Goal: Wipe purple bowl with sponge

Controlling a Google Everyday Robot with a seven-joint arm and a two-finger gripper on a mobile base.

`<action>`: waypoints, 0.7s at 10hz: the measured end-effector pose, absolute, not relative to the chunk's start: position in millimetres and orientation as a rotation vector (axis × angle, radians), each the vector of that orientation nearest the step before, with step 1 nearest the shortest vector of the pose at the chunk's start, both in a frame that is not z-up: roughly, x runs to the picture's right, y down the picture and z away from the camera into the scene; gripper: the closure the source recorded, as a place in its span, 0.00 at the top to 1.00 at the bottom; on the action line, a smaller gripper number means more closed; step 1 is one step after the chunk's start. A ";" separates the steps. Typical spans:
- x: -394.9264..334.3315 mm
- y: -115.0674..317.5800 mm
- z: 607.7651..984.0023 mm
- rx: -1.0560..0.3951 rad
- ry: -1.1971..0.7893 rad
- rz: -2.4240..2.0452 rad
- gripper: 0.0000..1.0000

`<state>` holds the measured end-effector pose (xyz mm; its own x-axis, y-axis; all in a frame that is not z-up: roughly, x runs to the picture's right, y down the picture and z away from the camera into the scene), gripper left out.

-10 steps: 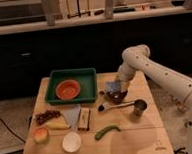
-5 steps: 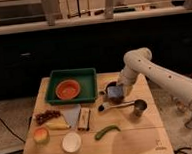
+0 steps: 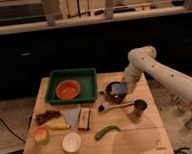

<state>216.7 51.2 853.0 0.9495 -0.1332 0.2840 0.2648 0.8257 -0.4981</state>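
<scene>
Where the white arm (image 3: 154, 69) bends down over the right half of the wooden table (image 3: 144, 138), the gripper (image 3: 123, 85) hangs at the right rim of the purple bowl (image 3: 110, 93), directly at the sponge (image 3: 119, 89). It is clamped on the sponge. The purple bowl is small and round, so dark that it reads almost black, and it sits just to the right of the green tray (image 3: 71, 72), near the middle of the table. The sponge is a small light-blue block held over the bowl, toward its right side, bright against the dark inside. An orange bowl (image 3: 68, 88) of about the same size sits in the green tray. In front of the purple bowl stands a metal cup (image 3: 139, 107). Nearer the front edge lie a green vegetable (image 3: 108, 131) and a white bowl (image 3: 71, 141). To the left are a pale triangular piece (image 3: 72, 116), a brown bar (image 3: 84, 119) and a banana (image 3: 57, 126).
</scene>
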 end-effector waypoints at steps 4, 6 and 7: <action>225.5 28.0 865.4 -0.535 -0.222 -0.174 0.01; 211.2 22.6 869.6 -0.526 -0.228 -0.185 0.01; 202.8 21.6 870.6 -0.521 -0.238 -0.196 0.01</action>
